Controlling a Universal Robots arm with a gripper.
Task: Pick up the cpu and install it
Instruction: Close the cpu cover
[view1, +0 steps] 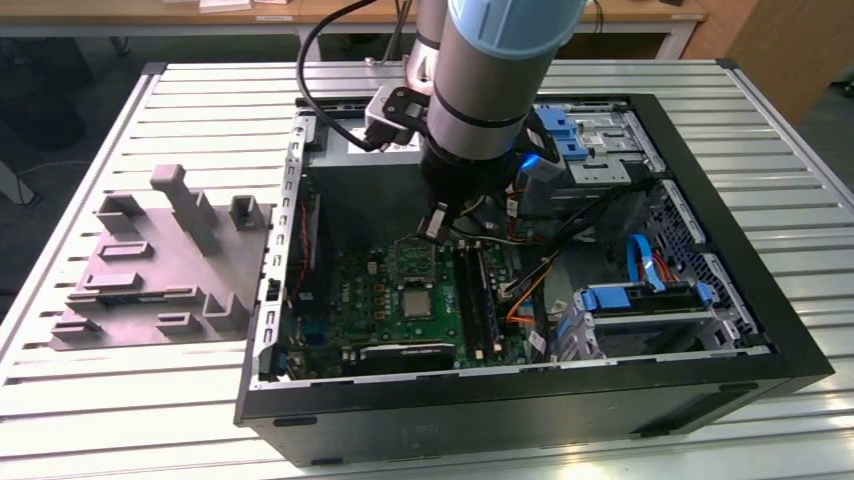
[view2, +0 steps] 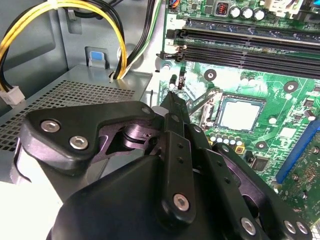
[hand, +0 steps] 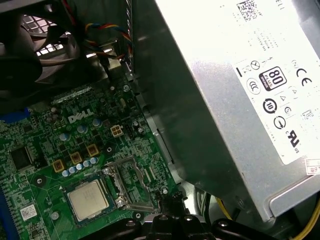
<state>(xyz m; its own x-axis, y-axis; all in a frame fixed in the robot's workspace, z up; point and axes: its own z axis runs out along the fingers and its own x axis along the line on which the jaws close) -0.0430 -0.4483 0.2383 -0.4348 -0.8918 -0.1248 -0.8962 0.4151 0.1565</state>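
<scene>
Item: open computer case, lying on its side on a slatted metal surface. A grey moulded tray lies beside the case, toward the exterior view's left.

Contents: green circuit board on the case floor; memory slots; yellow and black cables; grey power supply box; fan.

Cpu: silvery square chip, already lying flat inside the metal-framed socket of the board. In the first wrist view the frame stands open beside it.

End effector: above the board, just beside the socket, tips drawn together to a narrow point; holds nothing and appears clear of the chip.

Step, as judged: the placing part looks done, the chip seated and released. The open frame suggests that locking down is not yet done. Any further move calls for care with the nearby cables and socket lever.
</scene>
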